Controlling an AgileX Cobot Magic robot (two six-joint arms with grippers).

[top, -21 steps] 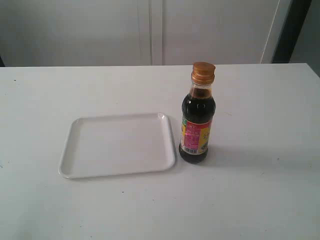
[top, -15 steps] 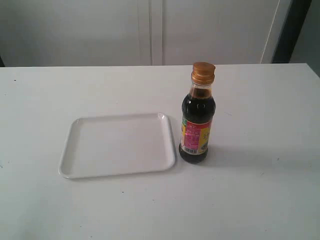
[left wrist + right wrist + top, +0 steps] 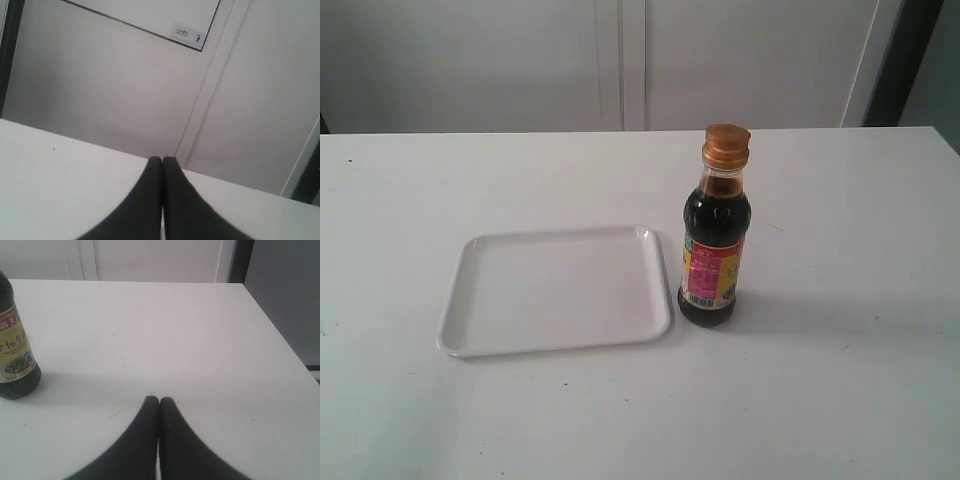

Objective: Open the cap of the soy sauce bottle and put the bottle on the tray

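The soy sauce bottle (image 3: 714, 250) stands upright on the white table, dark liquid inside, red-pink and yellow label facing front. Its gold-orange cap (image 3: 726, 144) is down on the neck. The white tray (image 3: 557, 289) lies flat just left of the bottle, nothing on it. Neither gripper shows in the exterior view. In the left wrist view my left gripper (image 3: 162, 159) is shut on nothing, pointing over bare table toward a wall. In the right wrist view my right gripper (image 3: 159, 399) is shut and empty, with the bottle (image 3: 15, 355) well off to one side.
The white table (image 3: 840, 390) reaches a grey-white panelled wall (image 3: 620, 60) at the back. Its right edge (image 3: 280, 340) shows in the right wrist view, with a drop beyond it. A dark vertical post (image 3: 900, 60) stands at the far right.
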